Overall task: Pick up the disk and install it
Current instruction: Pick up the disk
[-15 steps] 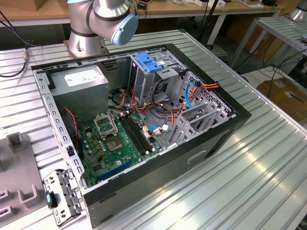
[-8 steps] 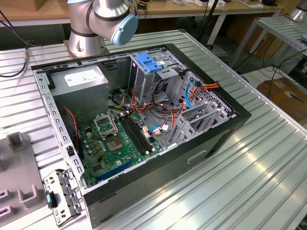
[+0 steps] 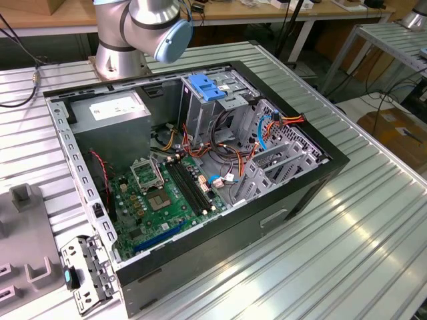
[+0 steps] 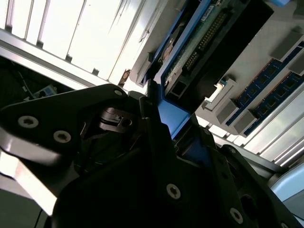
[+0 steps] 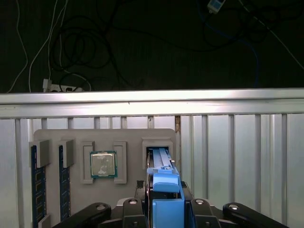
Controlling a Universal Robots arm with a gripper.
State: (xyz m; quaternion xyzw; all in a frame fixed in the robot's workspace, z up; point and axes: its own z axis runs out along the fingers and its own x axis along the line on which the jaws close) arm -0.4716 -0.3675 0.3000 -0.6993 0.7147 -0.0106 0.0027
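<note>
Edgewise, the disk stands between the two black fingers of the hand, which is clenched on its blue side rail in both wrist views. In the second wrist view the disk shows its green circuit board and a dark body above the hand. Its far end reaches a rectangular slot in a pale grey tray; whether it rests in that slot or sits just above it, I cannot tell. Beside the slot the tray holds a processor chip, and further along, memory sticks set on edge.

The tray lies on a ribbed aluminium counter, near the counter's raised edge rail. Beyond that rail a dark floor carries loose cables.

In the exterior view the arm rises at the upper left of the frame, just behind an open black computer case lying on its side. Inside are a green motherboard and a metal drive cage with a blue handle. A wide stretch of counter runs along the exterior view's right of the case.
</note>
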